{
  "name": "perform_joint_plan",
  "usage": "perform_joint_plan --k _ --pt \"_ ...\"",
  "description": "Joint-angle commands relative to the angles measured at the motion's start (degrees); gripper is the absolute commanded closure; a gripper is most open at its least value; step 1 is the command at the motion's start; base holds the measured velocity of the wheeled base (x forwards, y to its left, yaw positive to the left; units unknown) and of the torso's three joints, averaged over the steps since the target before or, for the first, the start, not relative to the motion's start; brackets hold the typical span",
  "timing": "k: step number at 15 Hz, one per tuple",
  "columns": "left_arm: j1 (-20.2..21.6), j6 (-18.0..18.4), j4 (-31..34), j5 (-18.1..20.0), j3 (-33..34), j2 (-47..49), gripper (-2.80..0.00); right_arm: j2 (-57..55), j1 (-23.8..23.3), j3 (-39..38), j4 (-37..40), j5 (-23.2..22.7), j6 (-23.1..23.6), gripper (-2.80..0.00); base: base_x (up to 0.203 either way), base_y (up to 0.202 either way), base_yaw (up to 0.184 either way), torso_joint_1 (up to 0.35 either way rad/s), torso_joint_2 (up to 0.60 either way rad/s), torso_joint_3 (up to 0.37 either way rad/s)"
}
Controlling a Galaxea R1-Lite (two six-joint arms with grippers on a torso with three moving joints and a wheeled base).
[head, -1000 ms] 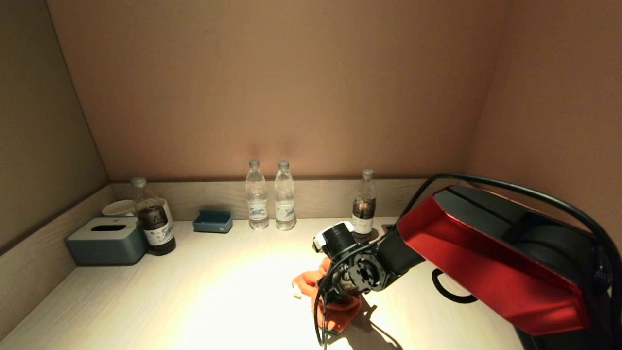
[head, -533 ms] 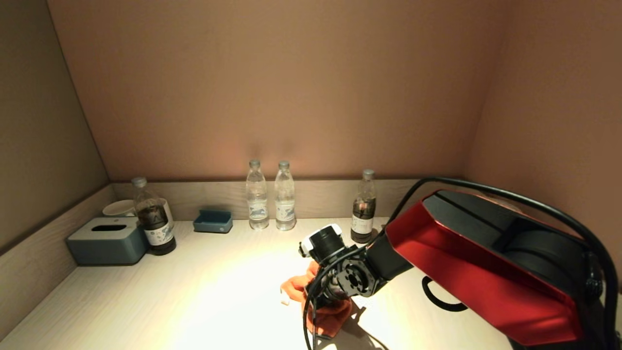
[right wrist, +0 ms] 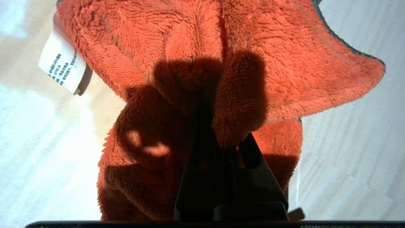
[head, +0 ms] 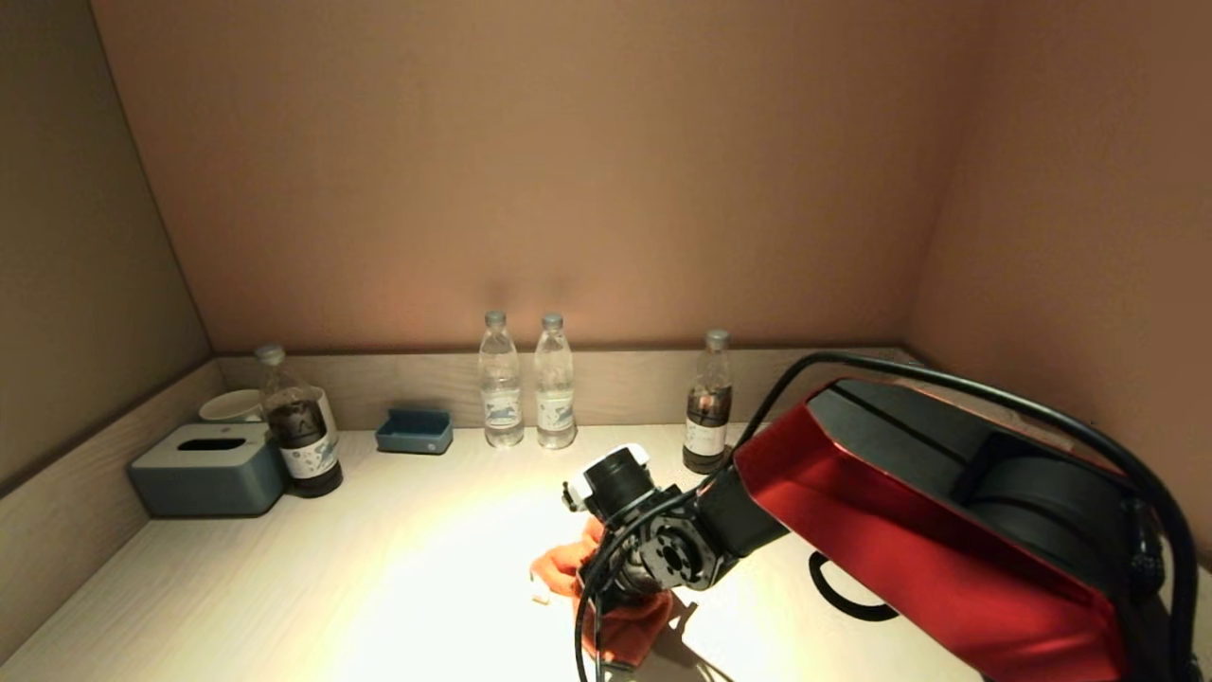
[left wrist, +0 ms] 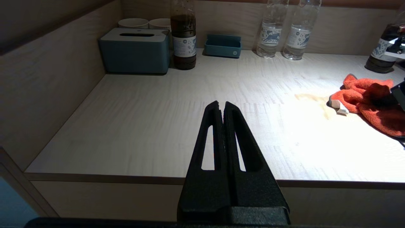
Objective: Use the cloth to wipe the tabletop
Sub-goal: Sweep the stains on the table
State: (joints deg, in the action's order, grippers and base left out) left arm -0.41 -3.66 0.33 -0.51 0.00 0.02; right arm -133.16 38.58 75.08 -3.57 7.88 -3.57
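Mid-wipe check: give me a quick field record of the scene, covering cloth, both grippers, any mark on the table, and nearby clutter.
cloth: orange cloth bunched flat on tabletop
right gripper: right gripper shut on cloth, pointing down
left gripper: left gripper shut, parked off the front edge
mark: pale brownish stain beside the cloth's white tag
clutter: dark bottle close behind the right wrist

Red-shelled right arm [head: 909, 530], black cable [head: 994, 393]
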Motion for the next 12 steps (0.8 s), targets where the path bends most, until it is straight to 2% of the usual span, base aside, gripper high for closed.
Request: perform_joint_plan --k 1,12 --pt "-0.02 -0.04 0.02 -0.02 0.00 -0.02 0.00 0.18 1.87 0.20 -0.12 0.04 0.05 0.00 0.000 0.000 0.000 0.000 0.00 0.000" --pt "-0.02 -0.04 0.02 -0.02 0.00 -0.02 0.00 -1.14 6.29 3.42 -0.18 0.04 1.17 0.00 0.000 0.000 0.000 0.000 0.00 0.000"
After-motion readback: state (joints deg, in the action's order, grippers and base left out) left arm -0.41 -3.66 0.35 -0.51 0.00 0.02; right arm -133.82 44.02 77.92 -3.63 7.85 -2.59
